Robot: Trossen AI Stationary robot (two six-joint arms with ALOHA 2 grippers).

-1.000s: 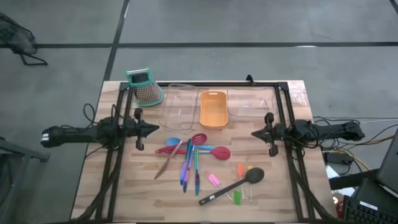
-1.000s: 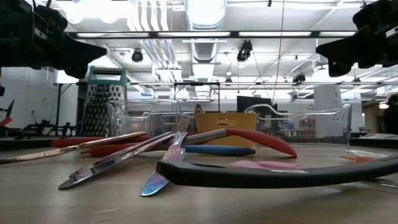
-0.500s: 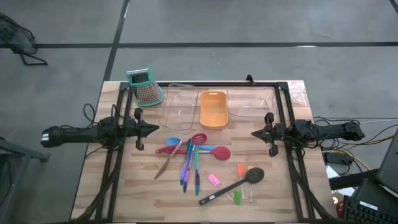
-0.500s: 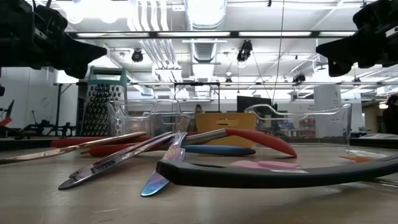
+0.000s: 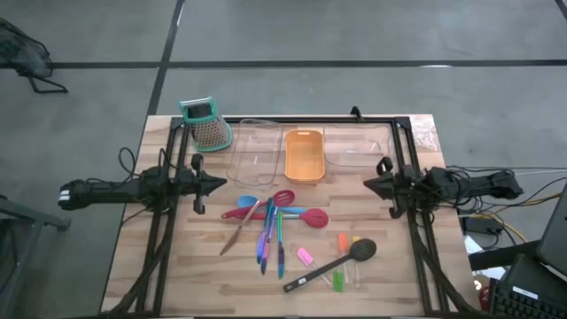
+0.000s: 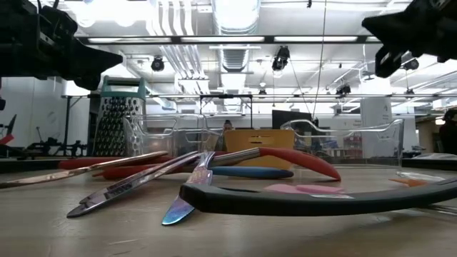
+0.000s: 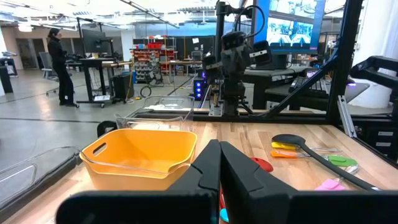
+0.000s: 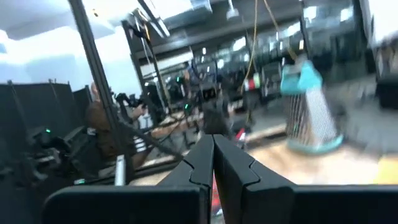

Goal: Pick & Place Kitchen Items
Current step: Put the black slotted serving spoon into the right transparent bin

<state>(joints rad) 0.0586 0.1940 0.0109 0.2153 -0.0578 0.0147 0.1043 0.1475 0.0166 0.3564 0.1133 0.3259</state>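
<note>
The kitchen items lie loose on the wooden table's middle: a long black spoon (image 5: 330,266), a red spatula (image 5: 276,214), a blue spoon (image 5: 247,202), thin blue, purple and green sticks (image 5: 269,239), and small pink (image 5: 306,257), orange (image 5: 342,241) and green (image 5: 337,280) pieces. My left gripper (image 5: 225,184) hangs shut above the table's left side, pointing level toward the middle. My right gripper (image 5: 367,184) hangs shut above the right side, facing it. Neither holds anything.
At the far edge stand a teal-topped metal grater (image 5: 206,124), a clear tray (image 5: 252,152), an orange tray (image 5: 303,155) and another clear tray (image 5: 361,149). A black frame (image 5: 292,121) runs along the table's far edge and sides. A person (image 7: 59,65) stands far off.
My right gripper has tipped its nose upward and rolled about its own axis, rising slightly; in the low view it now sits higher at the picture's top. It stays shut. Nothing on the table has moved.
</note>
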